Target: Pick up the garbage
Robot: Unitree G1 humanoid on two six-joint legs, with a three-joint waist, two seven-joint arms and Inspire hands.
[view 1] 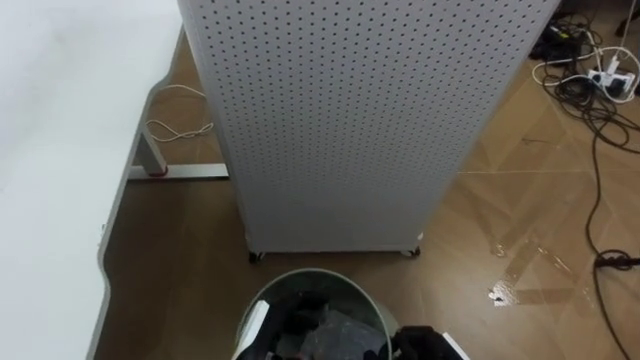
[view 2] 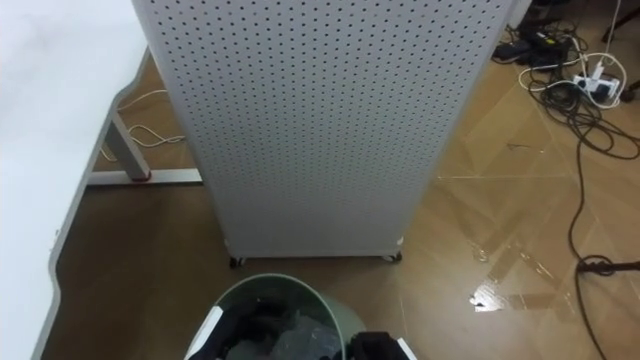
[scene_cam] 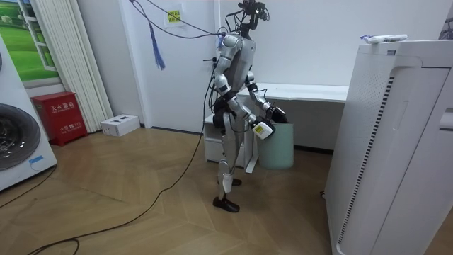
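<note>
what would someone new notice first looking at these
A tall white perforated panel on small wheels takes up most of the eye views, straight ahead. Just below it a pale green bin with dark contents sits close before the robot, and a white table runs along the left.

The tall panel (view 1: 340, 120) at the far middle looks like thin sheet metal, perforated all over with small holes and painted a matt pale grey. On the left, the tabletop (view 1: 60, 150) is smooth, matt white; its leg (view 1: 150, 150) looks like painted metal. The floor (view 1: 520, 200) is brown wood parquet with a glossy finish that shows bright reflections at the right. Near the bottom edge, the waste bin (view 1: 312, 275) is smooth, pale green plastic, and the bin bag (view 1: 345, 330) in it is dark, crinkled, shiny film. The cables (view 1: 595, 110) at far right have matt rubbery sheaths.
</note>
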